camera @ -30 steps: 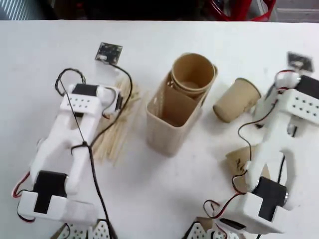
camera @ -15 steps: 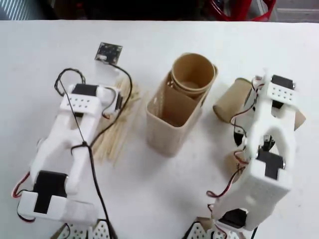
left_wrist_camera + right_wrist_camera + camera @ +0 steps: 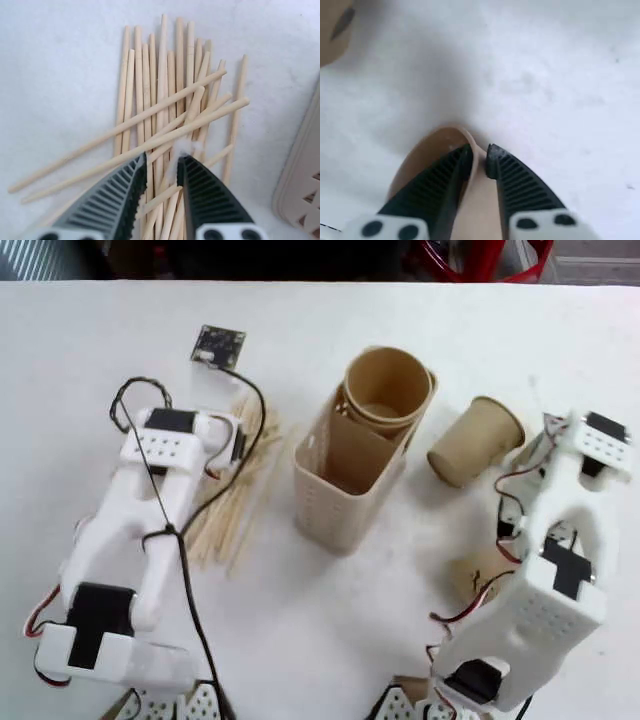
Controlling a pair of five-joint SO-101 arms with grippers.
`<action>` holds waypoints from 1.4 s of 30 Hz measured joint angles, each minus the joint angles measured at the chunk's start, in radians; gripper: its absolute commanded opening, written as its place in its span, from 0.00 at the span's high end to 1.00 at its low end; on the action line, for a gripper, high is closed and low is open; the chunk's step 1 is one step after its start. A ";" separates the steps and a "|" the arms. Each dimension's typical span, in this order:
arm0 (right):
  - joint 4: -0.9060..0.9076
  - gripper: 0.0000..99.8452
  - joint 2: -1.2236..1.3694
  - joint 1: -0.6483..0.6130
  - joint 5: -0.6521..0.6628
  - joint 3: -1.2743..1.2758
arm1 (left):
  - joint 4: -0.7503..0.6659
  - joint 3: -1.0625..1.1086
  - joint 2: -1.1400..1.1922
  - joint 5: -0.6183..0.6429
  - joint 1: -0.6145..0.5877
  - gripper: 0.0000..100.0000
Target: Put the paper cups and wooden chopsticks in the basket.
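The beige basket (image 3: 335, 505) stands mid-table with stacked paper cups (image 3: 388, 385) inside. Another paper cup (image 3: 475, 440) lies on its side just right of it. A pile of wooden chopsticks (image 3: 235, 505) lies left of the basket, under my left arm (image 3: 165, 445). My left gripper (image 3: 162, 162) is down on the chopsticks (image 3: 165, 75), its fingers slightly open. The basket's corner (image 3: 300, 190) is close beside it. My right arm (image 3: 600, 440) is right of the lying cup. My right gripper (image 3: 480, 152) is shut on the rim of a brown paper cup (image 3: 430, 160).
A small black board (image 3: 218, 345) lies behind the chopsticks. A brown paper cup (image 3: 478, 565) lies by the right arm. Black and red cables trail along both arms. The table's far edge runs along the top, with a red object (image 3: 480, 255) beyond it.
The right arm swung in next to the lying cup, then drew back out to the right. The left arm stayed where it was.
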 measured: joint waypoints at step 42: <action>-0.318 0.98 -0.568 -0.606 -0.483 -0.422 | -0.041 0.026 0.000 0.000 0.000 0.88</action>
